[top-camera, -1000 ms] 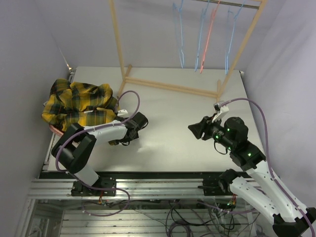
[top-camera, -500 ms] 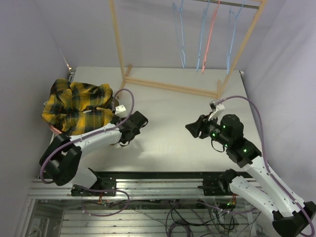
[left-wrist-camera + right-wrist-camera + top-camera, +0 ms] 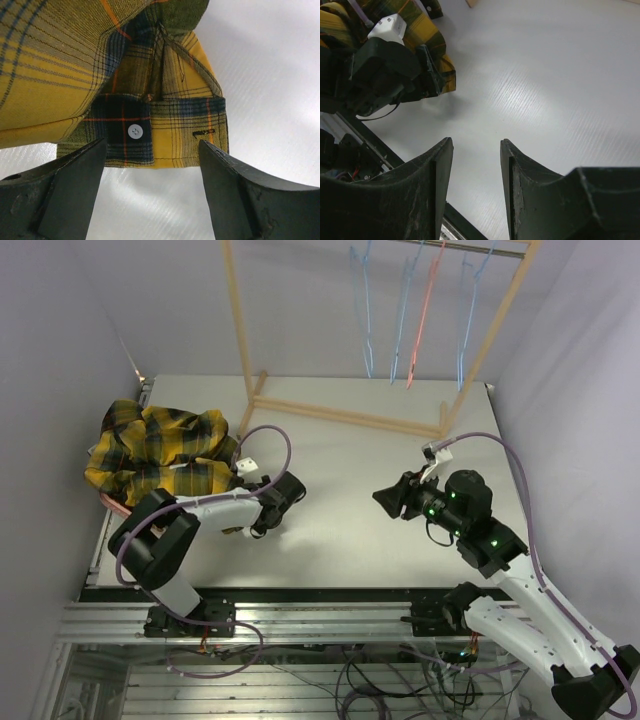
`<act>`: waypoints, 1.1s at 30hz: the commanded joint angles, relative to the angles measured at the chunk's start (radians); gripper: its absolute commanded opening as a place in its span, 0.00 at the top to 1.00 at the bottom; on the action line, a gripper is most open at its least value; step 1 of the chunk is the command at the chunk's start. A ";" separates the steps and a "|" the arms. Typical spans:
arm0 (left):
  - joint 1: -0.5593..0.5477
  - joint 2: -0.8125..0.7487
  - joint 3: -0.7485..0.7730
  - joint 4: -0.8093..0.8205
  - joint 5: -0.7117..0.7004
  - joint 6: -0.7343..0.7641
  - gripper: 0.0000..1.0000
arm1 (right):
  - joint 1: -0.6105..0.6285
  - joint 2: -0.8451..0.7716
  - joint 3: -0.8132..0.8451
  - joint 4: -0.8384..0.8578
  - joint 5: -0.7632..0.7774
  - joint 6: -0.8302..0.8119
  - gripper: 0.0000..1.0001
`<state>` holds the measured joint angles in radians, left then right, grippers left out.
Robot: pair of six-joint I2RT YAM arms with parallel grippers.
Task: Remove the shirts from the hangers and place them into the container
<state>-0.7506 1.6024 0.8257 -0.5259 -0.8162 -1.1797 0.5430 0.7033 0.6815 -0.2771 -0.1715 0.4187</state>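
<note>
Left wrist view: your left gripper has its jaws spread wide with nothing pinched. The buttoned cuff of the yellow-and-black plaid shirt lies flat on the table just ahead of the fingertips, in line with the gap. Your right gripper hovers over bare tabletop on the other side, its jaws parted and empty.

From above, most of the plaid shirt is heaped over the pink basket at the table's left edge. Only a sliver of the basket's rim shows beneath it. The sleeve end spills out onto the table beside your left arm.

At the back, the hangers hang bare on the wooden rack. So the unhanging looks finished.

You cannot see a second shirt in any view. One may sit under the plaid one, but that is only a guess.

What seems left is to gather that stray cuff and tuck it into the basket.
</note>
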 commanded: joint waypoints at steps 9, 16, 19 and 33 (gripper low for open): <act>-0.009 0.060 -0.013 0.050 -0.072 -0.075 0.12 | -0.003 -0.009 -0.003 0.013 -0.008 -0.022 0.57; -0.008 0.087 -0.086 0.175 0.031 -0.065 0.23 | -0.003 -0.010 0.003 0.010 -0.003 -0.024 0.56; -0.008 0.094 -0.123 0.259 0.090 -0.033 0.38 | -0.003 -0.010 0.001 0.013 -0.003 -0.019 0.56; -0.135 0.191 0.232 0.098 0.088 0.238 0.93 | -0.003 -0.018 -0.004 0.014 0.006 -0.008 0.56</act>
<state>-0.8108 1.7527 0.8925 -0.3275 -0.8383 -1.0664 0.5430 0.6994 0.6815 -0.2775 -0.1692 0.4072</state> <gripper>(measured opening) 0.096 0.436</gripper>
